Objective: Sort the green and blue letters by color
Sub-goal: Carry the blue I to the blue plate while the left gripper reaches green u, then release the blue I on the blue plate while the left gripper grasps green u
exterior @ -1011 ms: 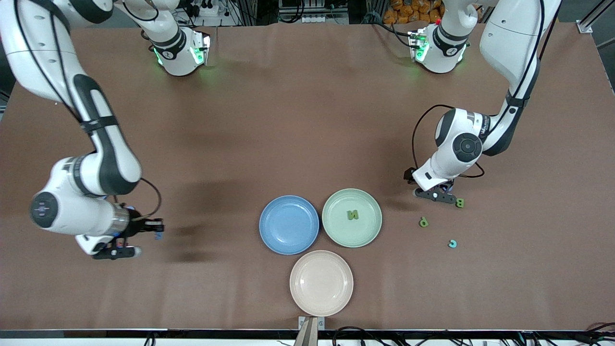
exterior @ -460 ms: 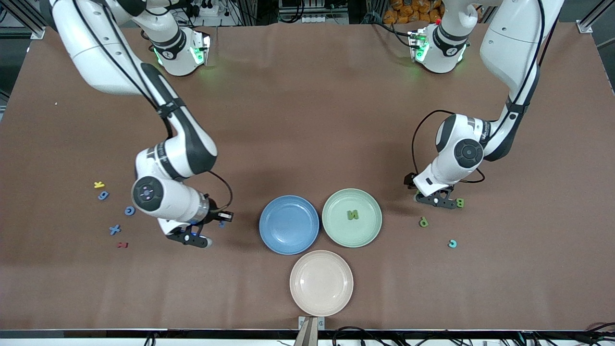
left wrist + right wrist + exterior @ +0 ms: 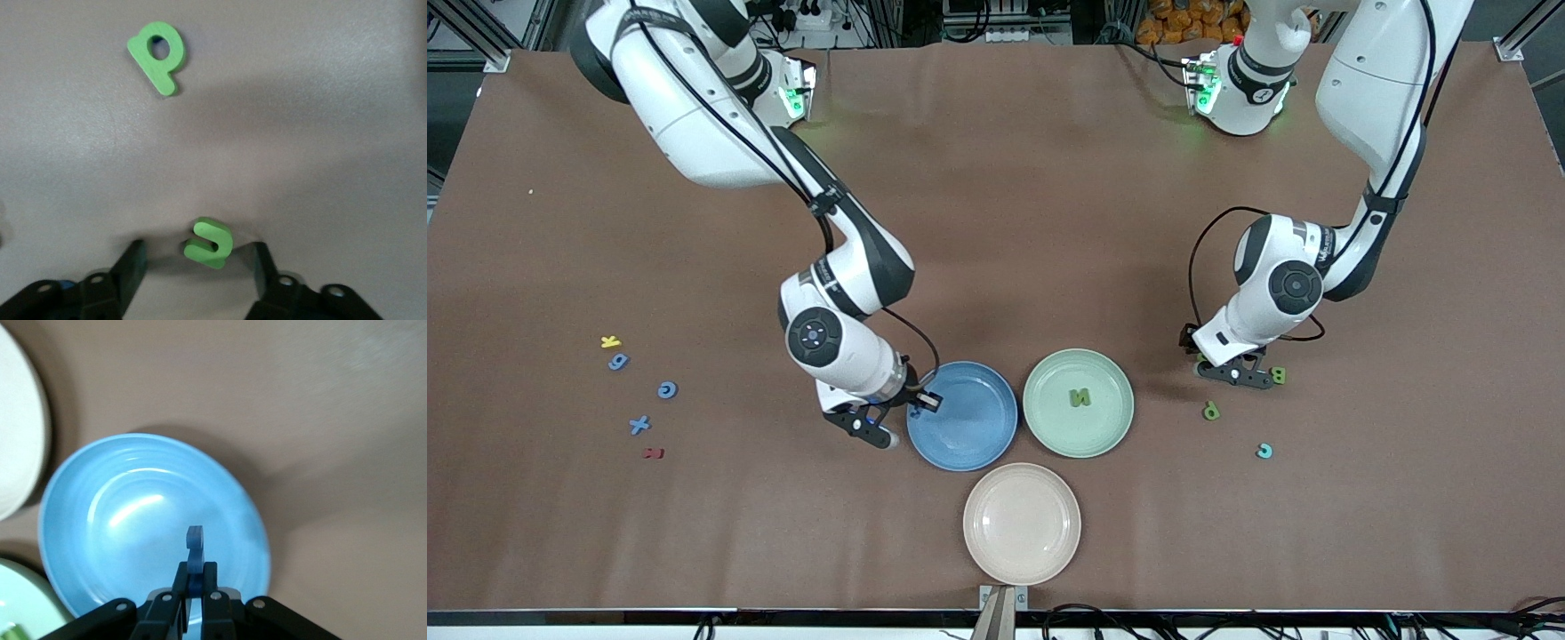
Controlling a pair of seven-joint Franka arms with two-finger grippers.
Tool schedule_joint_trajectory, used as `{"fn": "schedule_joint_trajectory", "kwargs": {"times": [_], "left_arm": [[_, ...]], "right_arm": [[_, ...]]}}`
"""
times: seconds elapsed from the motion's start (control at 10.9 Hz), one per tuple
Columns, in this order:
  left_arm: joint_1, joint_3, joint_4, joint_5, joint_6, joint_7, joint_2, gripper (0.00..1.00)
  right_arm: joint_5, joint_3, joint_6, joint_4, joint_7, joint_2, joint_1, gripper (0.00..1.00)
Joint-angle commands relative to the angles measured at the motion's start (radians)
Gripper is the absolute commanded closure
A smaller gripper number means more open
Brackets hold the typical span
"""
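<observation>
On the desk toward the right arm's end, well apart from the blue plate [image 3: 962, 416], lies a loose cluster: a yellow letter [image 3: 610, 341], three blue letters [image 3: 618, 362] [image 3: 667, 389] [image 3: 639, 425] and a dark red letter [image 3: 653, 453].

The right gripper [image 3: 196, 587] hangs over the rim of the blue plate on the side toward the right arm's end of the desk, clenched on a small blue letter [image 3: 194, 550] that stands up between its fingertips. The right wrist view shows the plate's bowl just ahead of the letter, so the drop likely needs only a short carry toward the plate's centre before letting go.

Beside the blue plate, the green plate [image 3: 1112, 418] already holds a green N [image 3: 1080, 397]; the cream plate [image 3: 1021, 556] sits nearer the front camera than both.

Toward the left arm's end from the green plate, the left gripper [image 3: 200, 263] is low over the desk with its jaws parted on either side of a green S [image 3: 209, 241]. That letter sits between the fingertips, apparently not yet pinched, so I judge this arm is placed to grip it. A green P [image 3: 1211, 411] lies near, nearer the front camera, and a blue-green letter [image 3: 1264, 451] nearer again.
</observation>
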Motion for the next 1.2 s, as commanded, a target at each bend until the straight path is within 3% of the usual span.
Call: {"fn": "schedule_joint_trajectory", "kwargs": {"times": [0.0,0.09,0.18,0.46,0.64,0.83,1.1], "left_arm": [[0.017,-0.017,0.008,0.022,0.006,0.01,0.006,0.6],[0.017,-0.017,0.008,0.022,0.006,0.008,0.006,0.71],[0.016,-0.017,0.008,0.022,0.008,0.001,0.006,0.77],[0.014,-0.017,0.008,0.018,0.008,-0.007,0.003,0.93],[0.0,-0.017,0.036,0.011,-0.006,-0.062,-0.027,0.96],[-0.024,-0.017,0.079,0.008,-0.101,-0.125,-0.058,0.99],[-0.108,-0.017,0.198,-0.024,-0.19,-0.302,-0.034,0.99]], "right_arm": [[0.002,-0.006,0.016,0.133,0.121,0.078,0.022,0.89],[0.004,-0.006,0.013,0.13,0.122,0.078,0.013,0.41],[-0.007,-0.007,0.013,0.125,0.118,0.078,0.014,0.0],[-0.031,-0.01,0.013,0.116,0.112,0.075,0.01,0.0],[-0.112,-0.016,0.005,0.092,0.086,0.069,-0.018,0.0],[-0.12,-0.016,-0.001,0.035,-0.083,0.043,-0.086,0.0],[-0.122,-0.015,-0.128,-0.007,-0.264,-0.005,-0.169,0.0]]}}
